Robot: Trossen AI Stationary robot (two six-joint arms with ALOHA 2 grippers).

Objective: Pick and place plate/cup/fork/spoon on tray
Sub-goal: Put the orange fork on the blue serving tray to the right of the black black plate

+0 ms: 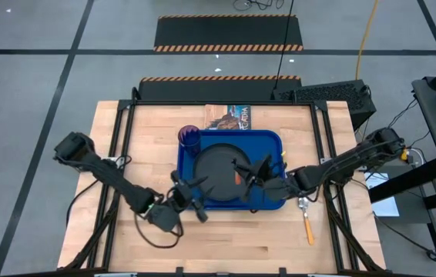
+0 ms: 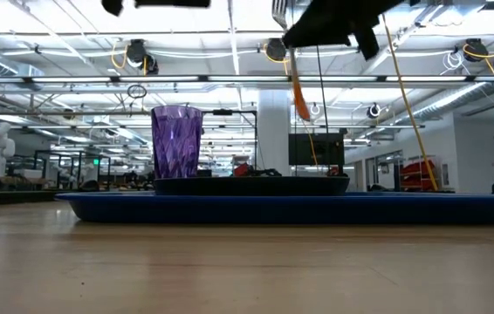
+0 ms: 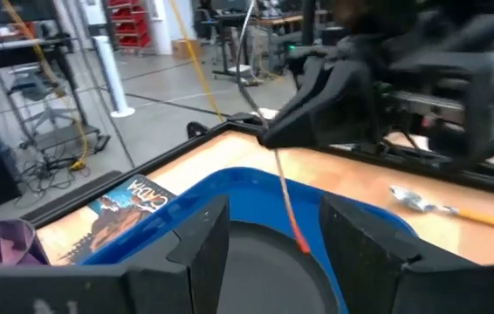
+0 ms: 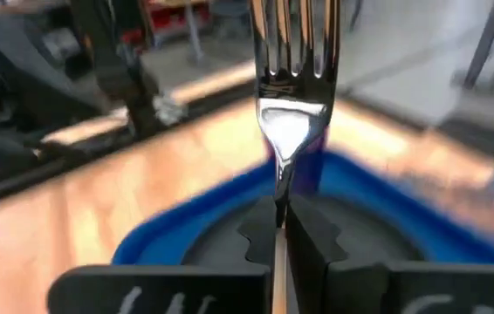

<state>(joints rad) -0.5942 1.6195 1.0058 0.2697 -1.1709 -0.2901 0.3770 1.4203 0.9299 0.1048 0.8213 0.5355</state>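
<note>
1. While its two dark fingers pinch the thin orange handle, the right gripper [image 4: 280,228] holds the fork [image 4: 292,83] above the plate [image 1: 219,171], silver tines pointing away from the wrist camera.
2. From table height the fork hangs handle-down over the tray [image 2: 291,208], clear of the plate.
3. Round, dark and raised at the rim, the plate lies inside the bright blue rectangular plastic tray, whose corners are rounded.
4. Ribbed and purple, the cup [image 1: 189,137] stands upright in the tray's far left corner, just beside the plate.
5. At the tray's near edge the left gripper [image 1: 190,194] waits with its fingers spread apart, gripping nothing.
6. On the bare wooden table, right of the tray, lies the spoon [image 1: 306,218], orange-handled.
7. Beyond the tray lies a printed booklet [image 3: 120,209]; its lettering is partly legible, reading roughly "CADIA".
</note>
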